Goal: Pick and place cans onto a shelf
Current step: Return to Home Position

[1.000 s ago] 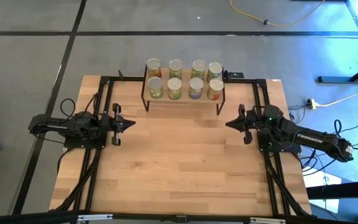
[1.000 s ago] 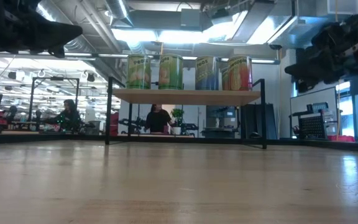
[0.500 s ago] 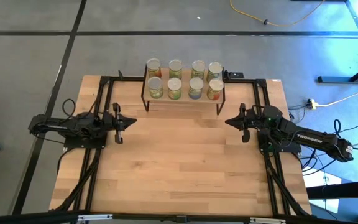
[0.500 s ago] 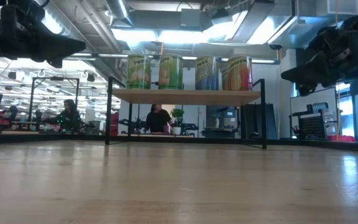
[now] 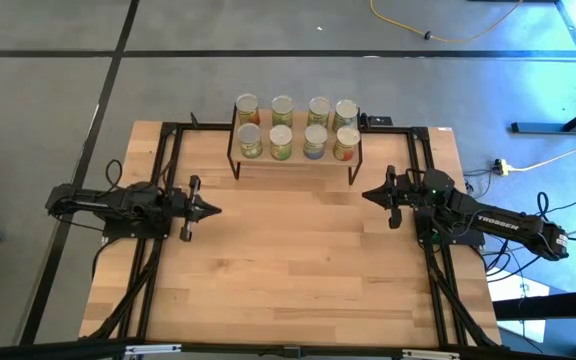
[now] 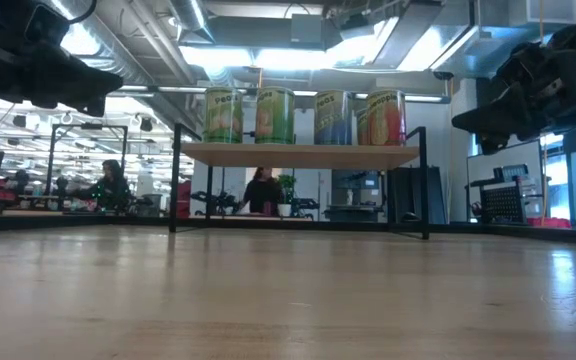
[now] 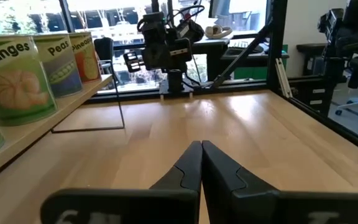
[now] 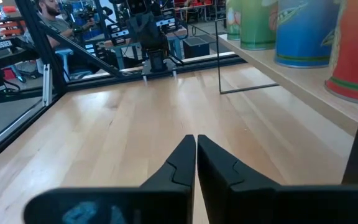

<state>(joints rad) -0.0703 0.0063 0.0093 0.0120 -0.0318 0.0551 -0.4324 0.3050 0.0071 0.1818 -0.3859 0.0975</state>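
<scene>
Several cans (image 5: 293,126) with silvery tops and coloured labels stand upright in two rows on the light wood top board of the shelf (image 5: 294,160) at the table's far middle; the low view shows the front row (image 6: 303,117). My left gripper (image 5: 213,210) is shut and empty at the table's left, in front of the shelf, above the tabletop. My right gripper (image 5: 366,196) is shut and empty at the table's right, level with the shelf's near edge. The left wrist view shows the cans (image 7: 39,74), the right wrist view too (image 8: 303,31).
The shelf stands on thin black legs (image 6: 175,180) with open room under its board. Black frame rails (image 5: 163,160) run along the table's left and right sides. The wooden tabletop (image 5: 288,270) stretches between the arms and toward the near edge. People (image 6: 260,190) show in the room behind.
My left gripper has moved a little toward the table's near edge and toward the table's middle, staying shut. My right gripper has shifted slightly toward the table's middle. The cans have stayed in place on the shelf.
</scene>
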